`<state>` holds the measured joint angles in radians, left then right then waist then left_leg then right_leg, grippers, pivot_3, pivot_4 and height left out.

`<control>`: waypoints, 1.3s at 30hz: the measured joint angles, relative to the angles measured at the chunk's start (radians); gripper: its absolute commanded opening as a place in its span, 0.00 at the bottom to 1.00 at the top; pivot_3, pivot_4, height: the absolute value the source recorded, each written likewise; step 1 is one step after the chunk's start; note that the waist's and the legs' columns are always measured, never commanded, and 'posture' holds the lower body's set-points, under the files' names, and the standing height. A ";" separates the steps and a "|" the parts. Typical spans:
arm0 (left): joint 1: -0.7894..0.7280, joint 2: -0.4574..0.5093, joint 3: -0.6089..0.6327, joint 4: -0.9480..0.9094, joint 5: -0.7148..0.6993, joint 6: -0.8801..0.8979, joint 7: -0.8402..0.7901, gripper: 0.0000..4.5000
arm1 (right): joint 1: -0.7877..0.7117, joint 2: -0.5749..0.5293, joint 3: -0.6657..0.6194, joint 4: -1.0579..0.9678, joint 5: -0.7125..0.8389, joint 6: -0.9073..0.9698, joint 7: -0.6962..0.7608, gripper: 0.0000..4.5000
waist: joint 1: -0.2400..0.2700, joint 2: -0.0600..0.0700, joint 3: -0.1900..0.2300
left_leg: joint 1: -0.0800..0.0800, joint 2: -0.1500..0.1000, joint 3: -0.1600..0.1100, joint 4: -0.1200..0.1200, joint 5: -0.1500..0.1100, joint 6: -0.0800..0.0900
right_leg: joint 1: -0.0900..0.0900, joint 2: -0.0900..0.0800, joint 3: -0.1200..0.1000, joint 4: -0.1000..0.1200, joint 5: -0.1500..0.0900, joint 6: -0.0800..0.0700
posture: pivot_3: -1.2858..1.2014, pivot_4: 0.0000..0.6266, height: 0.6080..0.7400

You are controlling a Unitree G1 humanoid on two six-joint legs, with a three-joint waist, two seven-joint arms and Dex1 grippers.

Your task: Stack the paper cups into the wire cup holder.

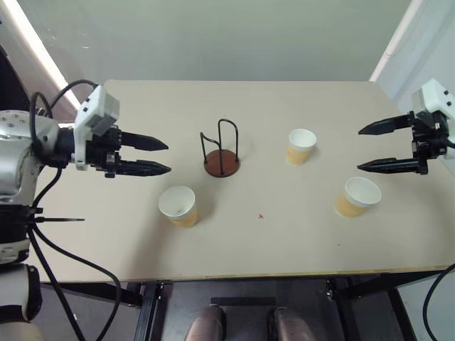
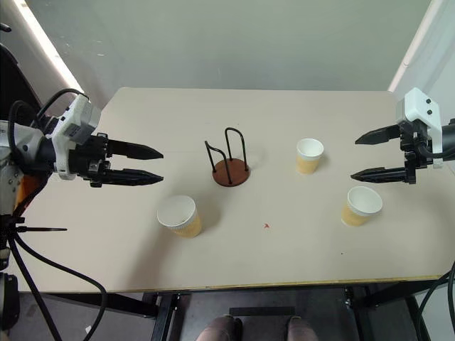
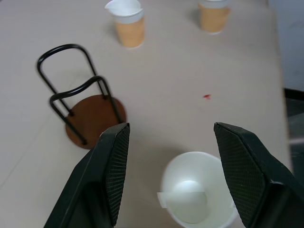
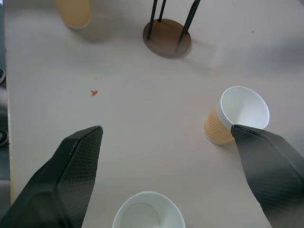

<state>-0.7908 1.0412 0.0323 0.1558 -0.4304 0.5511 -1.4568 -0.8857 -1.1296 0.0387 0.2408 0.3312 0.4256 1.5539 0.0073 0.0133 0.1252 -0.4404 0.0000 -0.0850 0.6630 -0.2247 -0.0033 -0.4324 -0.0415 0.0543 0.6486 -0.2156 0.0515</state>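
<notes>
Three paper cups point(image 1: 178, 205) point(image 1: 301, 145) point(image 1: 358, 196) upright, tan w/ white rims, apart on table point(image 1: 298, 234). Wire cup holder point(image 1: 220, 150) empty, brown base. Left gripper point(image 1: 168, 157) & right gripper point(image 1: 360, 148) spread, holding nothing.

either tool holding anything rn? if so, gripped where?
Nothing held. Left tool and right tool are both open above the table; all three paper cups stand free.

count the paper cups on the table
3, all upright: one near the left gripper, one just right of the wire cup holder, one near the right gripper. None looks hidden.
</notes>
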 measured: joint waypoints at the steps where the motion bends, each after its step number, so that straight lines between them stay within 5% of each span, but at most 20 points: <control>1: -0.002 -0.006 -0.008 0.006 0.006 -0.005 0.007 0.67 | 0.001 0.000 0.000 -0.004 0.000 0.001 0.000 1.00 | 0.000 0.000 0.000 | 0.000 0.000 0.000 0.000 0.000 0.000 | 0.000 0.000 0.000 0.000 0.000 0.000 | 0.52 0.24 1.00; 14: -0.074 -0.208 -0.163 0.199 0.266 -0.133 0.270 0.67 | 0.182 0.018 -0.113 -0.335 0.138 0.204 -0.152 1.00 | 0.001 0.000 0.000 | 0.001 0.000 0.002 0.001 0.001 -0.002 | 0.003 0.000 0.000 -0.003 0.003 0.005 | 0.52 0.24 1.00; 27: -0.300 -0.429 -0.207 0.590 0.404 -0.214 0.415 0.67 | 0.221 -0.008 -0.146 -0.393 0.179 0.249 -0.206 1.00 | 0.008 -0.001 0.001 | 0.001 -0.001 0.004 0.002 0.004 0.003 | 0.005 -0.001 0.001 -0.004 0.006 0.010 | 0.52 0.24 1.00; 39: -0.374 -0.500 -0.233 0.775 0.496 -0.270 0.487 0.67 | 0.279 -0.034 -0.193 -0.441 0.215 0.272 -0.241 1.00 | 0.010 -0.002 0.001 | 0.000 -0.002 0.007 0.003 0.007 -0.001 | 0.005 -0.001 0.005 -0.005 0.002 0.017 | 0.52 0.24 1.00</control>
<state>-1.1645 0.5412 -0.2012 0.9312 0.0659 0.2815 -0.9699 -0.6070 -1.1635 -0.1547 -0.2000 0.5462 0.6981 1.3127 0.0177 0.0118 0.1262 -0.4400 -0.0020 -0.0776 0.6657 -0.2176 -0.0047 -0.4274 -0.0430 0.0588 0.6438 -0.2132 0.0689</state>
